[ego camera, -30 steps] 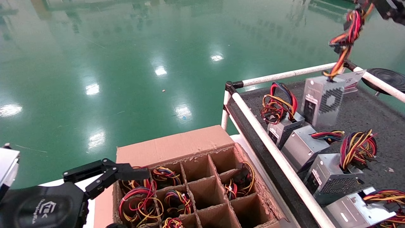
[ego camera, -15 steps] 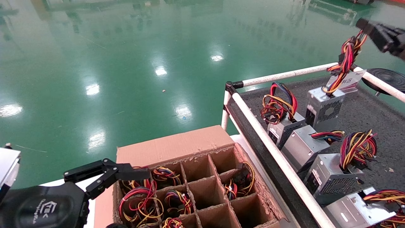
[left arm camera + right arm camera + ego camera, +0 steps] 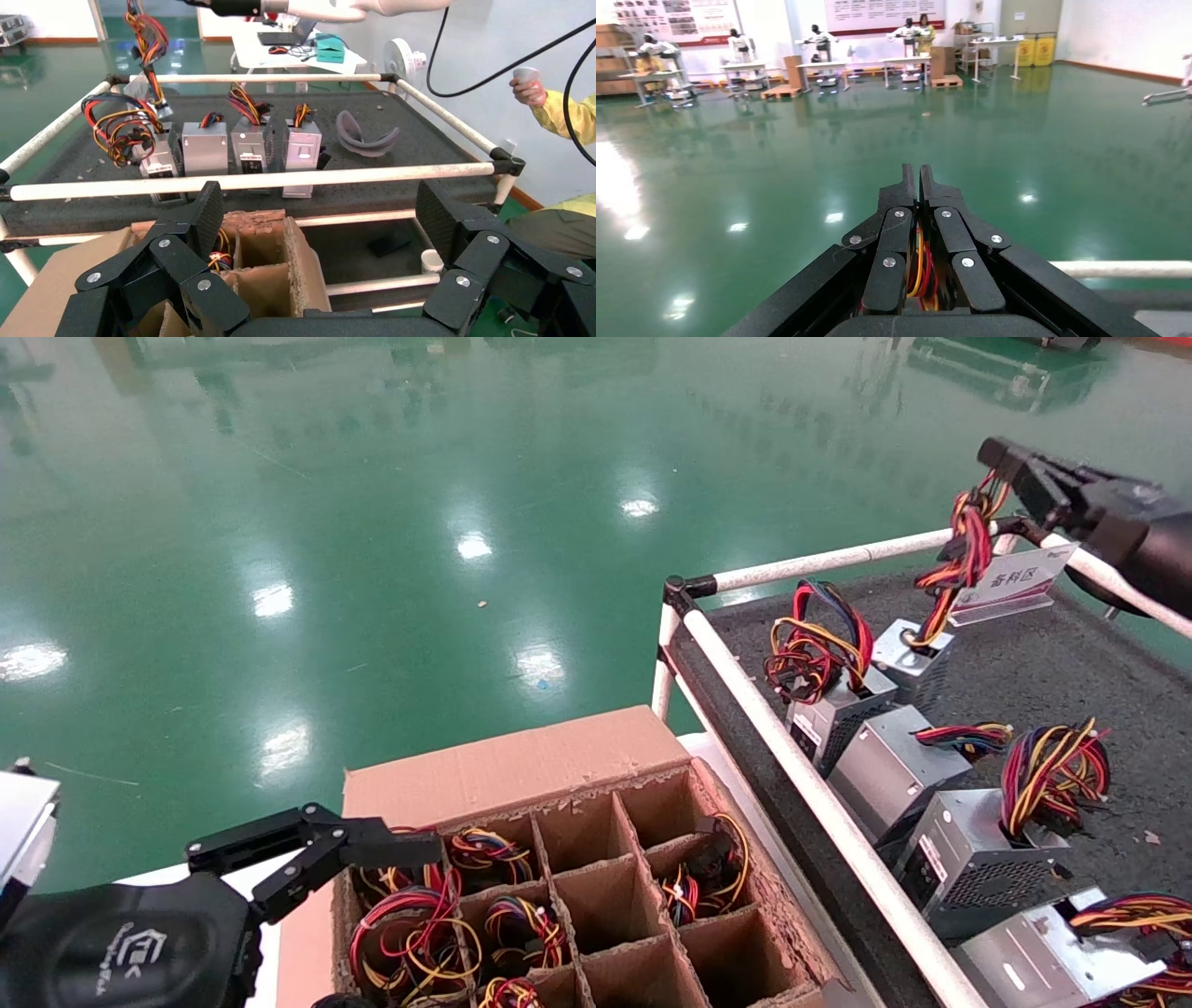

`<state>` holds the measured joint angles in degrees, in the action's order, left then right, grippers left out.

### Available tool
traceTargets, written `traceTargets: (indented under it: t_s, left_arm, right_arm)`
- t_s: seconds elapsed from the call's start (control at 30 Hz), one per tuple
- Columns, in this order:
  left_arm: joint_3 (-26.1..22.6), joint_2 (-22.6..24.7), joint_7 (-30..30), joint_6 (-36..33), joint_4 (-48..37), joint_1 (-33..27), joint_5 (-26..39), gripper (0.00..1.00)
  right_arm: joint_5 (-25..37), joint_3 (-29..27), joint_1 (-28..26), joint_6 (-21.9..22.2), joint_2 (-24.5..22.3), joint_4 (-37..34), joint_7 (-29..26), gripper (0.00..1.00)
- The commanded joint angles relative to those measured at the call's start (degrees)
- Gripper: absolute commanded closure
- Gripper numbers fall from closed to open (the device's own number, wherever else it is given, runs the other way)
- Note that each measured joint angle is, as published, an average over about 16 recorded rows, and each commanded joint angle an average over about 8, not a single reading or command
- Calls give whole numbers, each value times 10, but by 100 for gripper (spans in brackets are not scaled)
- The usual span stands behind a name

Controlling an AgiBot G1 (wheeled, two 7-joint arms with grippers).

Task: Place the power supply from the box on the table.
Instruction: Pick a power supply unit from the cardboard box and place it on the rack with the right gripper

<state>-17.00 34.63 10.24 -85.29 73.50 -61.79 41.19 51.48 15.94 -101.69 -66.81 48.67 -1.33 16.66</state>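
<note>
Right gripper point(image 3: 1010, 472) at upper right of the head view, fingers pinched tight on the wire bundle point(image 3: 959, 556); red, orange and yellow strands visible between the closed fingers point(image 3: 914, 200) in the right wrist view. Power supply point(image 3: 913, 658) hanging from those wires at the far end of the table point(image 3: 1071, 672), right of centre, low over the dark surface and just beside the unit with blue wires point(image 3: 833, 710); contact with the table not clear. Left gripper point(image 3: 372, 850) parked at lower left over the box point(image 3: 521, 775), fingers spread wide, holding nothing.

Risks, as judged: swinging on the slack wires and knocking the neighbouring unit; tipping over on release if tilted; wires slipping through the pinch.

Against the earlier frames: unit much lower and further left, gripper down from the top right corner.
</note>
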Motion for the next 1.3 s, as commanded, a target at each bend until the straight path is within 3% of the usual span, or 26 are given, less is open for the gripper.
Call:
traceTargets:
  t_s: [0.03, 0.4, 0.43, 0.7, 1.3]
  left_arm:
    - [0, 0, 0, 0, 0, 0, 0, 0]
    - [0, 0, 0, 0, 0, 0, 0, 0]
    - [0, 0, 0, 0, 0, 0, 0, 0]
    - [-1, 0, 0, 0, 0, 0, 0, 0]
    - [-1, 0, 0, 0, 0, 0, -1, 0]
  right_arm:
    - [-1, -1, 8, -7, 1, -1, -3, 100]
    - [-3, -2, 25, -15, -21, 4, -3, 100]
    - [-1, -1, 25, -14, -23, 5, -3, 97]
    - [7, 5, 27, -10, -32, 9, 1, 2]
    - [7, 5, 26, -10, -31, 9, 0, 0]
